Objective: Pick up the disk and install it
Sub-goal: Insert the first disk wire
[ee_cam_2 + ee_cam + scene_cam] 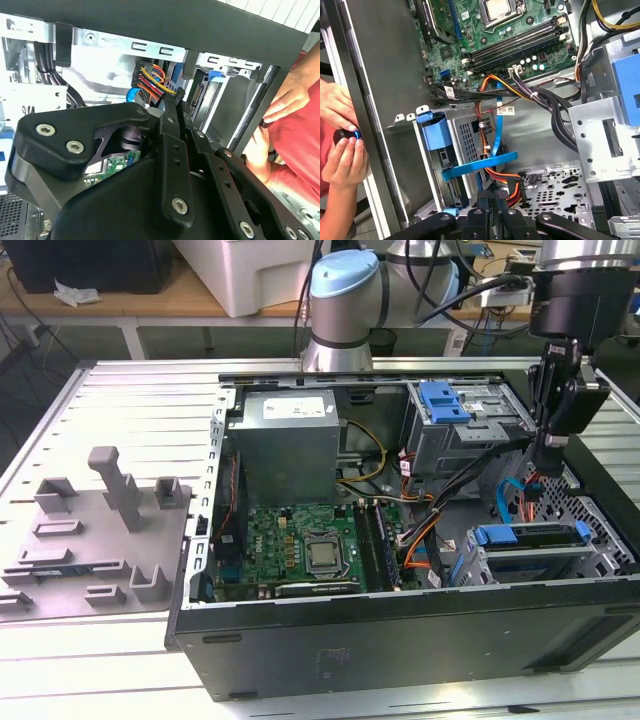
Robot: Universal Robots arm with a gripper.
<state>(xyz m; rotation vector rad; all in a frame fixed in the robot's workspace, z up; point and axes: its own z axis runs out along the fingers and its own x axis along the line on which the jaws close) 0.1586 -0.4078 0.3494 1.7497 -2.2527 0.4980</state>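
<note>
The disk (pixel 530 536) sits in its blue bracket in the lower drive cage (pixel 462 565) of the open computer case (pixel 400 640), toward the surface's (pixel 130 390) edge on the exterior view's right. Your pincer (pixel 551 468) hangs just above that cage, its fingers drawn together on something, as far as I can judge. Work straight down over the bracket, stay off the cable bundle (pixel 520 92), and mind the hand (pixel 342 160) at the case wall.

A green motherboard (pixel 290 540) and a grey power supply (pixel 285 440) sit inside the open black computer case (pixel 400 640). A grey moulded tray (pixel 90 545) lies just beside the case.
</note>
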